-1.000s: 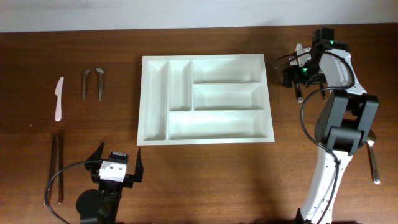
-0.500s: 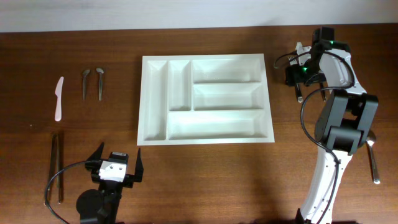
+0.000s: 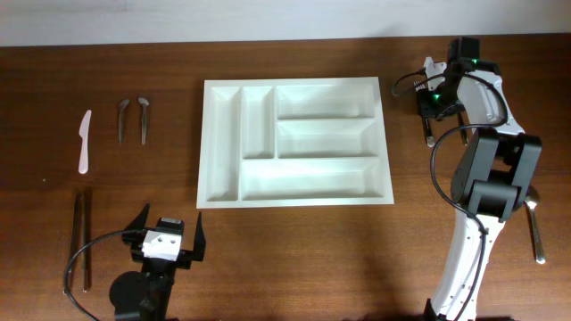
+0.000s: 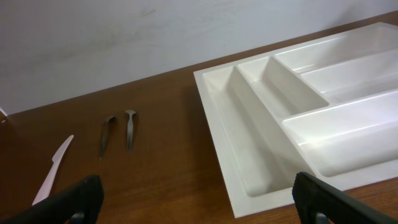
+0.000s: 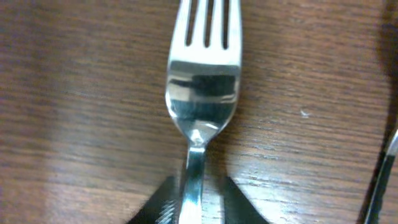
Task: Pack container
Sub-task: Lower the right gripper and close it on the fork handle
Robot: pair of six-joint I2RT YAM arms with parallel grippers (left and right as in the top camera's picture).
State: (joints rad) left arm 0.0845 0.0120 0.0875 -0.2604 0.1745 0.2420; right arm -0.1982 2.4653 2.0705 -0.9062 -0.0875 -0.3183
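**Container.** The container (image 3: pixel 294 202) lies flat at the centre of the overhead frame. All five compartments show bare white floors, so packing has not begun.

**Right gripper.** The right gripper (image 5: pixel 196 200) sits at the upper right of the overhead frame, well apart from the tray. In its wrist view the fork (image 5: pixel 202 87) lies on the wood with its tines toward the top of the frame. Its neck runs down between the two dark fingertips (image 5: pixel 155 208). The jaws are narrowed to little more than the neck's width. That edge of the frame is blurred, so I cannot tell whether the pads are bearing on the metal or only flanking it.

**Left gripper.** The left gripper (image 4: pixel 198 196) is at the lower left of the overhead frame. Its jaws are spread wide and hold nothing.

**Risks.**
- The fork lies flat on the table. Fingertips set too high would close over the neck and slide off it. Set too low, they would scrape the wood.
- The neck is thin, polished and close to the head. A hold there may let the fork pivot and hang crooked.
- A crooked fork could catch the tray's rim or a divider and nudge the tray.
- Another utensil (image 5: pixel 382 174) lies near, at the right edge of the wrist view. A sideways drag could disturb it.
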